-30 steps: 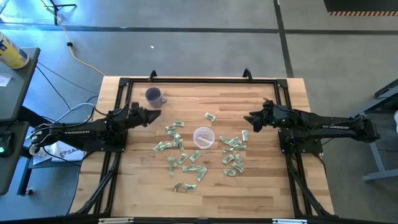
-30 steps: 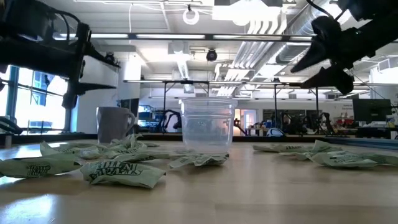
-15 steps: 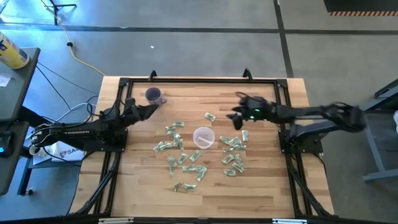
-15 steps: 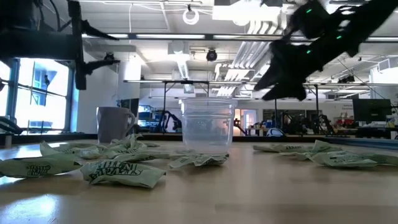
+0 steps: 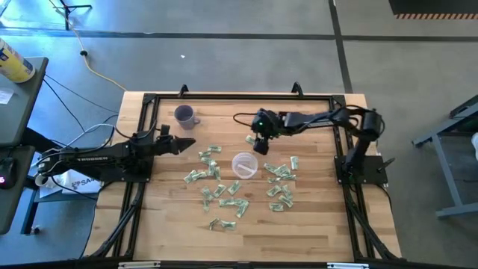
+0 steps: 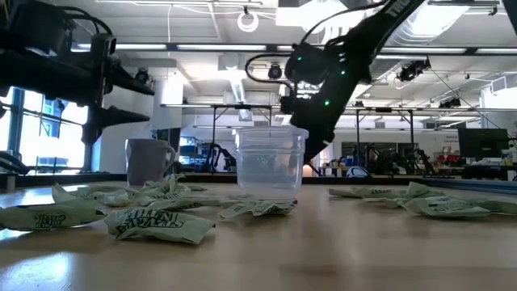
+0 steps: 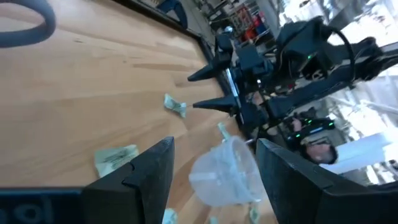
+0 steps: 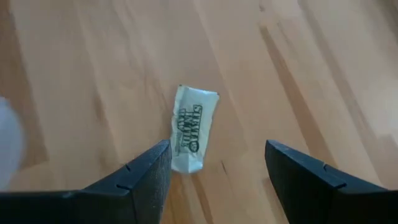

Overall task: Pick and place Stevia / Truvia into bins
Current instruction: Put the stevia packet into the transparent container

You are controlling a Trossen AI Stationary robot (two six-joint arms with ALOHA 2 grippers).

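Wooden table point(image 5: 314, 224), high view: right gripper point(image 5: 259, 134) open, above lone Stevia sachet point(image 5: 252, 140) just beyond cup point(image 5: 244, 164); left gripper point(image 5: 187, 143) open, parked well apart near purple mug point(image 5: 184, 115)

Right wrist view: same sachet point(image 8: 193, 128) centred ahead between open fingers point(image 8: 149, 175), long axis roughly parallel to fingers, not across

Right arm nearer

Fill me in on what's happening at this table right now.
The right tool hangs open above a single Stevia sachet lying on the wooden table, just beyond the clear cup. Nothing is held yet. Most sachets lie scattered around the cup. The left tool waits open at the table's left side, near the purple mug.
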